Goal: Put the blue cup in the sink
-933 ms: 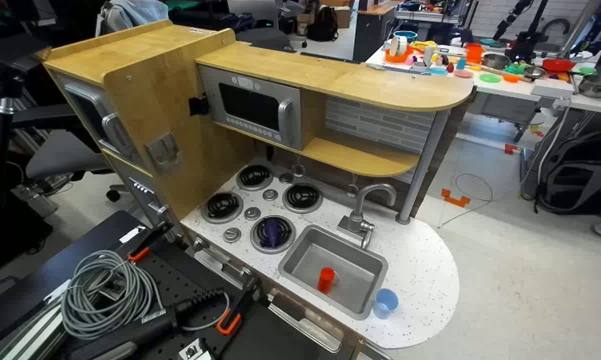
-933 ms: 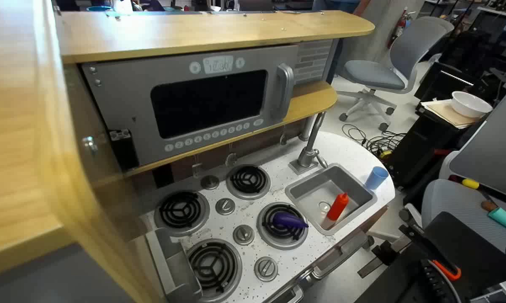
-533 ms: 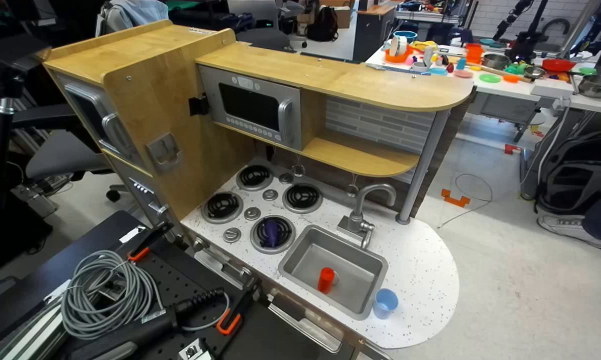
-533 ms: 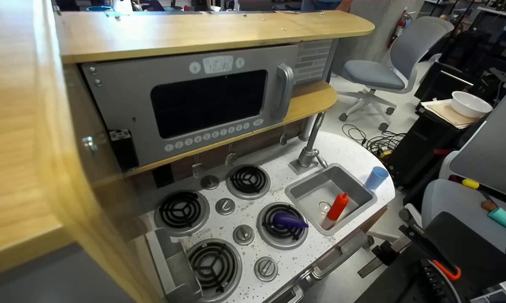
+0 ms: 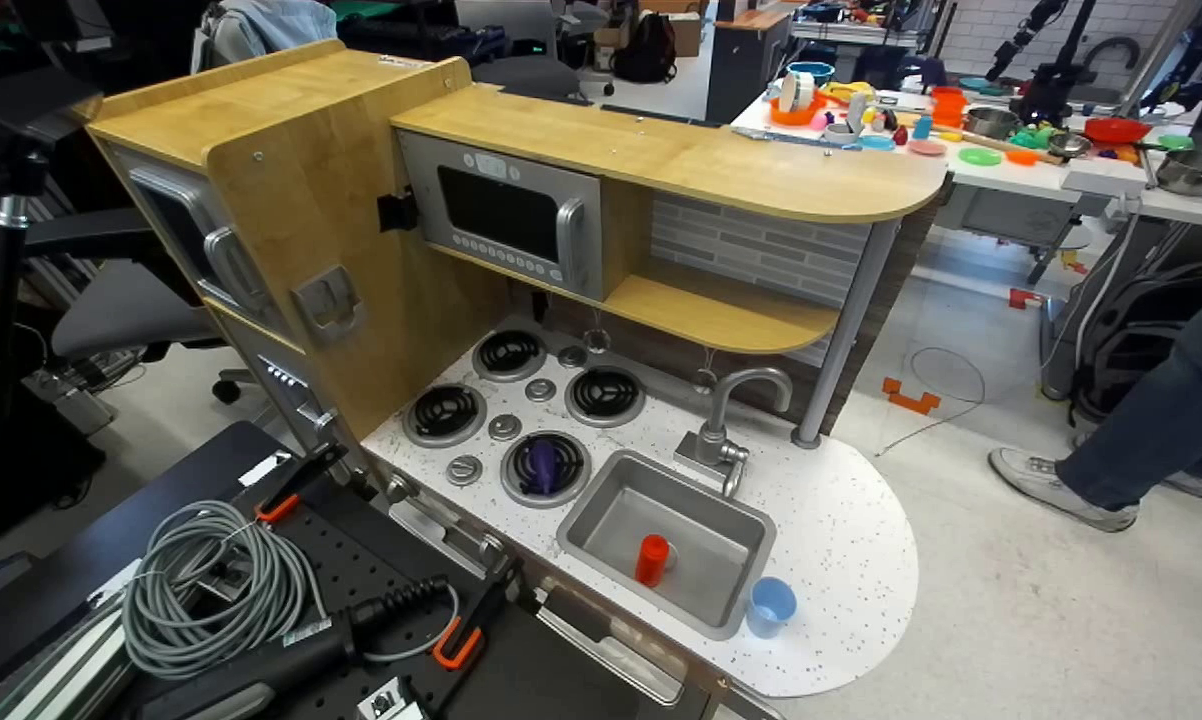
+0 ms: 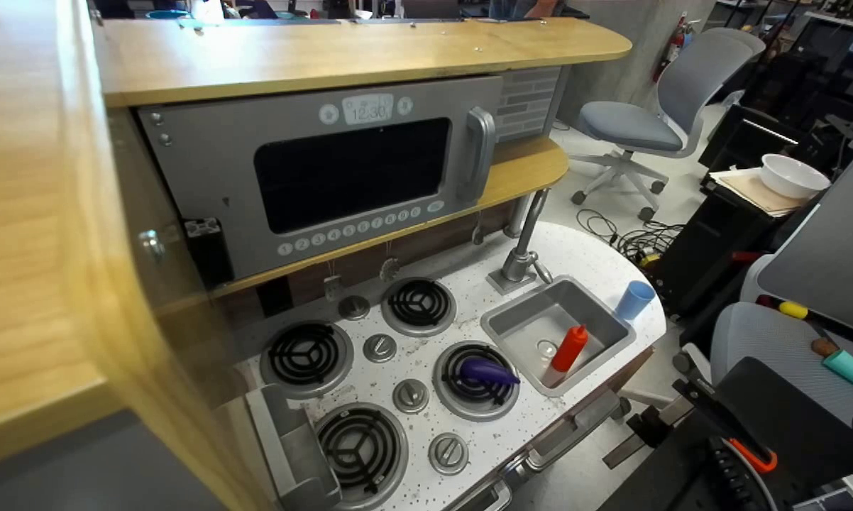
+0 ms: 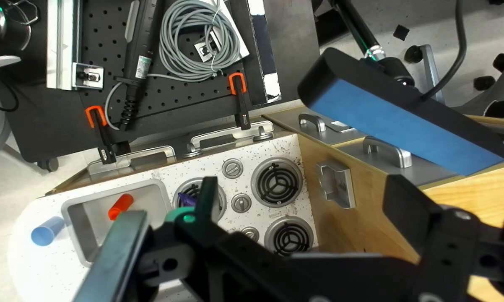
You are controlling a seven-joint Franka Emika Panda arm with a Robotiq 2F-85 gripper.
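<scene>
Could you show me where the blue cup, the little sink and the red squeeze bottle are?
Blue cup (image 6: 633,302), in an exterior view: on its outer wall.
Sink (image 5: 703,566), in an exterior view: on its bare bottom.
Red squeeze bottle (image 6: 569,349), in an exterior view: on its body.

Light-blue cup (image 5: 769,608); grey sink (image 5: 716,565); black-speckled white counter (image 5: 846,560).

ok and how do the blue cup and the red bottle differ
The cup is light blue; the bottle is red. The cup is on the counter, outside the sink; the bottle is inside it. The cup has a wide open mouth; the bottle narrows at the top. Both seem to stand upright.
</scene>
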